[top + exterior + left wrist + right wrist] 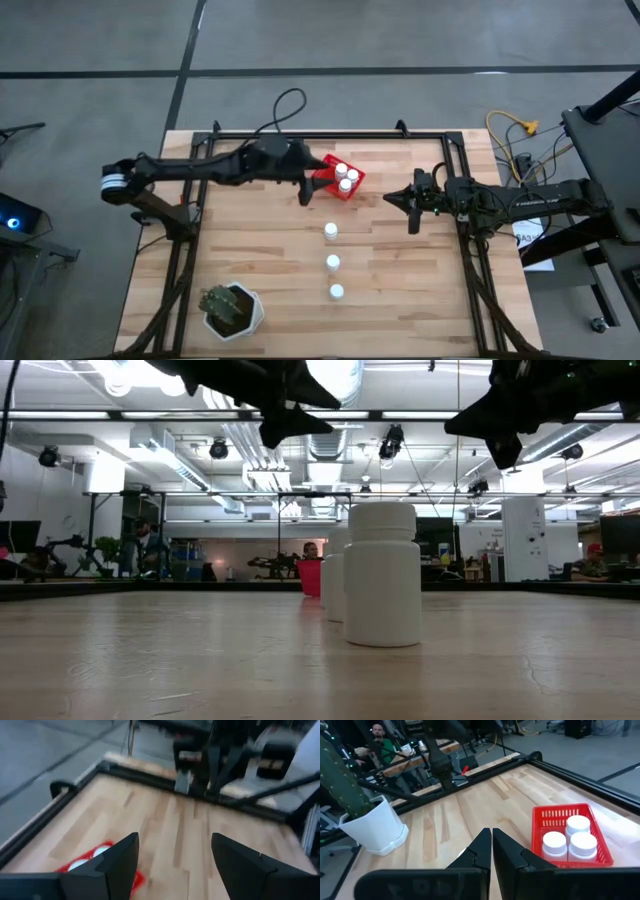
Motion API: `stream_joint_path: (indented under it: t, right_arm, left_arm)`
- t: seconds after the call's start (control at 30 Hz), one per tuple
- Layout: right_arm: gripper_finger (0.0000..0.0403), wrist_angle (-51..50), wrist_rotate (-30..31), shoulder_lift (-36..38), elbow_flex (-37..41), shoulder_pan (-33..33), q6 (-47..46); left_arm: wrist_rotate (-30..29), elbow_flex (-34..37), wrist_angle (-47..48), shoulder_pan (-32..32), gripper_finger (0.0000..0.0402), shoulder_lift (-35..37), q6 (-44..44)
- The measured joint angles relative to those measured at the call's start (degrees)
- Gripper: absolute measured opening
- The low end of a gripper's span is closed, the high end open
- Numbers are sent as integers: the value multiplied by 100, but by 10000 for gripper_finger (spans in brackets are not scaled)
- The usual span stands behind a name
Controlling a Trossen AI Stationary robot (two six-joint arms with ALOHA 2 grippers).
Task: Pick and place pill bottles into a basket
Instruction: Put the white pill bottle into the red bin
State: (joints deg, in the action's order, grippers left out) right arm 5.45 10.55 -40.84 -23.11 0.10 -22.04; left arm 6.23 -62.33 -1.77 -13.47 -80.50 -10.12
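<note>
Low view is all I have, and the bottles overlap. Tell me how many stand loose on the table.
Observer: Three pill bottles stand in a row on the table.
Operator: Report what's in the basket.
Observer: The red basket holds three more bottles, upright.
Operator: Give me the left claw.
Observer: The left claw is open and empty, beside the basket.
Operator: Now the right claw.
Observer: The right claw is shut, empty.

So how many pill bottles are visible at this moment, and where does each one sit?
6. Three stand inside the red basket. Three stand in a row on the table. None seem hidden.
</note>
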Motion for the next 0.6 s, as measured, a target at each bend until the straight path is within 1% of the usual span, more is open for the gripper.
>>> stream_joint_path:
  t: [0.03,0.2,0.47,0.6]
  right_arm:
    - [9,0,0,0,0,0,0]
    - [9,68,11,-42,0,0,0]
    - [9,359,18,-63,0,0,-71]
    - [9,449,204,-63,0,0,-94]
  left_arm:
    - [-45,93,-142,21,232,61,-9]
    - [-63,311,-112,19,232,299,-6]
    - [-54,322,-125,28,232,298,-9]
    - [-47,309,-97,36,232,303,-159]
